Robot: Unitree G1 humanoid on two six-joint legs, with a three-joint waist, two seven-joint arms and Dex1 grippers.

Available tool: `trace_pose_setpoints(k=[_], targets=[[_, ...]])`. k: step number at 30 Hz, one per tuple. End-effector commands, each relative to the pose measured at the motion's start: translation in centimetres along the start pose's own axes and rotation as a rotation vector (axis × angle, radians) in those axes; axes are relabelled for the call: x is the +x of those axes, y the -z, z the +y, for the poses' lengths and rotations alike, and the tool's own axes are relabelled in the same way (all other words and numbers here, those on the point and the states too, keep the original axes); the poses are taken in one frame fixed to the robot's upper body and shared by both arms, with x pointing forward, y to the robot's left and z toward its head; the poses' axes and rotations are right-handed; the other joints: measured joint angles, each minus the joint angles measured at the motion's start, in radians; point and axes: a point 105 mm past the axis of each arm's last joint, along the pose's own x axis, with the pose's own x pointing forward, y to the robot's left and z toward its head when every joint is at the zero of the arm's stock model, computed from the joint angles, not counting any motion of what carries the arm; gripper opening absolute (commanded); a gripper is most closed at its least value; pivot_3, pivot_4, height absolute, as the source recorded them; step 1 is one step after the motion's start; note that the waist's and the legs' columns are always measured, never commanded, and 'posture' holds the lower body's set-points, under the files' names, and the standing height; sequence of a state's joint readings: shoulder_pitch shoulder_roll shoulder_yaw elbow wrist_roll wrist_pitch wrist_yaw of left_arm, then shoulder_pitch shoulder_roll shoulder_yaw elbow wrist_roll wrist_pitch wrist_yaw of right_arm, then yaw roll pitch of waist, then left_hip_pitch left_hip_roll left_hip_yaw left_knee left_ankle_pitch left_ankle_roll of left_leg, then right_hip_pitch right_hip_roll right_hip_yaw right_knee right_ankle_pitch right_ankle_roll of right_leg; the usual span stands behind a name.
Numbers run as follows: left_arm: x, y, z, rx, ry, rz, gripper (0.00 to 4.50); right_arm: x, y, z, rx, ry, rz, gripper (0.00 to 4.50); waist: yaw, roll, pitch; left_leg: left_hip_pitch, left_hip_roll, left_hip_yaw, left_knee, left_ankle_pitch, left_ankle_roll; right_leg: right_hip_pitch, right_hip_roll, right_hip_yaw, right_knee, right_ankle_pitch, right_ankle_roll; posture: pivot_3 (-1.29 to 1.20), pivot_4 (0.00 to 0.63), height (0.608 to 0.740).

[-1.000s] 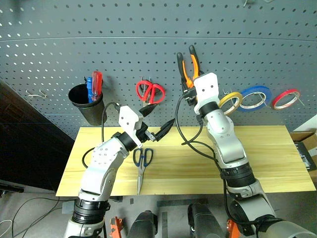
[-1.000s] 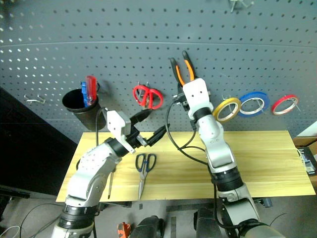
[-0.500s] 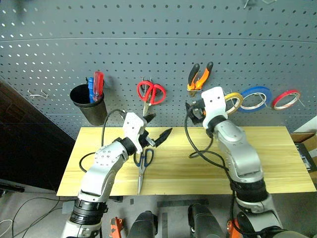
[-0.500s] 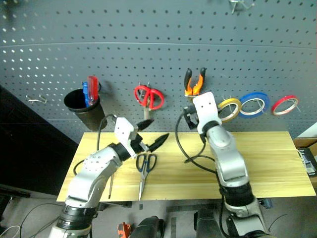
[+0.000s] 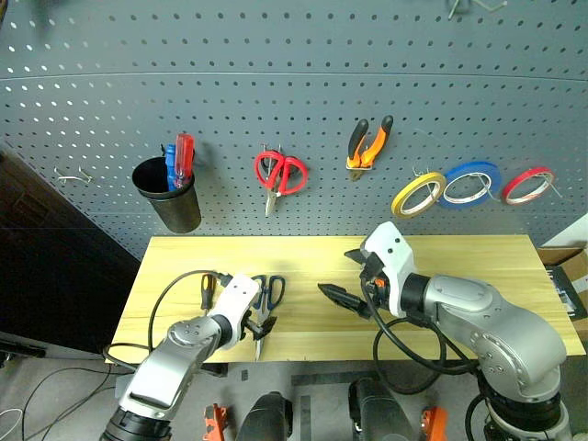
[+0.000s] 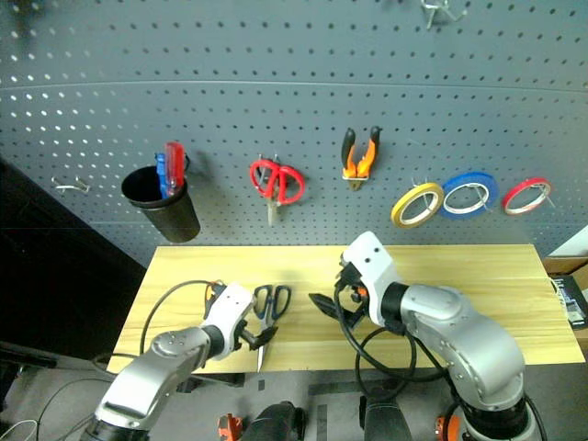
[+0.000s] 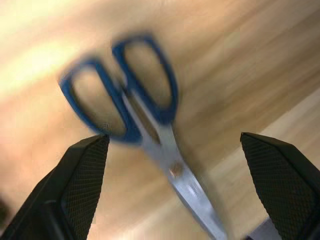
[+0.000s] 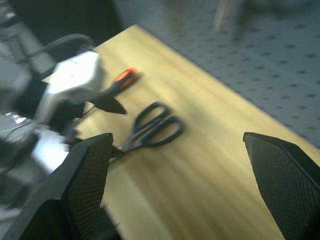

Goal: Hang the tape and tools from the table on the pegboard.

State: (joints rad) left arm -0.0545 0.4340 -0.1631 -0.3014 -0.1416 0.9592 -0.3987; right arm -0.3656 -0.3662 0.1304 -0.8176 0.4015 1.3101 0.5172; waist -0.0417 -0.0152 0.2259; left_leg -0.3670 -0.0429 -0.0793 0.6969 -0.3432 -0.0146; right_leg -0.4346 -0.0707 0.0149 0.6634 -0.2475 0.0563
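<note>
The orange-and-black pliers (image 5: 369, 142) and the yellow tape (image 5: 419, 194) hang on the grey-blue pegboard (image 5: 294, 64). Dark blue-handled scissors (image 5: 267, 290) lie near the front left of the wooden table (image 5: 478, 266), with the black-and-orange screwdriver (image 5: 206, 288) just to their left. My left gripper (image 5: 259, 329) is open and low over the scissors' blades. In the left wrist view the scissors (image 7: 135, 110) sit between its two fingers (image 7: 82, 175), untouched. My right gripper (image 5: 342, 274) is open and empty above the table's middle, pointing left toward the scissors (image 8: 152, 131).
Also on the pegboard are a black cup (image 5: 167, 195) holding red and blue screwdrivers, red-handled scissors (image 5: 278, 172), a blue tape roll (image 5: 469, 182) and a red tape roll (image 5: 530, 184). An empty hook (image 5: 70, 174) is at the far left.
My right gripper let go of the pliers, which now hang on a hook, and drew back down over the table. My left gripper dropped from mid-air to the scissors.
</note>
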Motion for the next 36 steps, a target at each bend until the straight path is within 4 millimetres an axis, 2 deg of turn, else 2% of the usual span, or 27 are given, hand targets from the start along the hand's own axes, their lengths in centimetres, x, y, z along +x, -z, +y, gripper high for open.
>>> trace_pose_setpoints(k=[1, 8, 14, 19, 22, 27, 32, 36], targets=[[0.6, -0.3, -0.4, -0.02, -0.007, 0.02, 4.45, -0.2, -1.1, 0.8, -0.043, -0.038, -0.029, 4.5, 0.0, 0.0, 0.0, 0.0, 0.0, 0.0, 0.0, 0.0, 0.0, 0.0, 0.0, 0.0, 0.0, 0.0, 0.0, -0.07, 0.242, 0.74], [2.8, 0.6, 0.9, -0.13, -0.147, 0.096, 4.45, -0.6, -1.0, 1.1, -0.056, -0.067, -0.005, 4.5, -0.002, -0.001, 0.0, 0.0, 0.0, 0.0, 0.0, 0.002, -0.003, 0.0, -0.001, 0.0, 0.0, 0.0, 0.0, -0.1, 0.251, 0.74], [4.0, 0.9, -0.5, -0.188, -0.113, 0.141, 4.45, -0.8, -0.9, 1.6, -0.076, -0.108, 0.018, 4.5, -0.002, 0.0, 0.0, 0.001, 0.0, 0.0, 0.0, 0.002, -0.003, 0.001, -0.002, 0.0, -0.001, 0.0, 0.0, -0.11, 0.246, 0.74], [4.3, 1.2, -0.6, -0.251, -0.111, 0.167, 4.45, -0.9, -0.9, 1.4, -0.096, -0.1, 0.027, 4.5, -0.006, 0.0, 0.0, 0.005, 0.0, -0.001, 0.0, 0.001, -0.003, 0.007, -0.002, -0.001, -0.002, 0.0, 0.0, -0.13, 0.243, 0.74], [4.2, 1.2, -0.2, -0.267, -0.118, 0.165, 3.94, -1.0, -0.8, 1.2, -0.104, -0.087, 0.033, 4.5, -0.007, 0.0, 0.0, 0.006, 0.0, -0.001, 0.0, 0.001, -0.003, 0.008, -0.002, -0.001, -0.003, 0.0, 0.0, -0.13, 0.24, 0.74], [4.5, 0.0, 0.3, -0.249, -0.104, 0.093, 2.42, -1.2, -0.4, 1.0, -0.108, -0.073, 0.045, 4.5, -0.007, 0.001, -0.001, 0.006, 0.0, -0.002, 0.0, 0.002, -0.003, 0.009, -0.002, -0.002, -0.003, 0.0, 0.0, -0.12, 0.224, 0.74], [4.7, 0.1, 0.2, -0.228, -0.076, 0.078, 1.01, -1.2, -0.2, 0.4, -0.1, -0.043, 0.046, 4.5, -0.005, 0.001, -0.001, 0.005, 0.0, -0.002, 0.0, 0.002, -0.003, 0.009, -0.002, -0.002, -0.004, 0.0, 0.0, -0.11, 0.213, 0.74], [4.7, 0.2, 0.7, -0.226, -0.079, 0.074, 0.8, -1.3, -0.3, -0.1, -0.105, -0.012, 0.028, 4.5, -0.005, 0.001, -0.001, 0.005, 0.0, -0.003, 0.0, 0.002, -0.003, 0.009, -0.003, -0.003, -0.005, 0.0, 0.0, -0.12, 0.205, 0.74]])
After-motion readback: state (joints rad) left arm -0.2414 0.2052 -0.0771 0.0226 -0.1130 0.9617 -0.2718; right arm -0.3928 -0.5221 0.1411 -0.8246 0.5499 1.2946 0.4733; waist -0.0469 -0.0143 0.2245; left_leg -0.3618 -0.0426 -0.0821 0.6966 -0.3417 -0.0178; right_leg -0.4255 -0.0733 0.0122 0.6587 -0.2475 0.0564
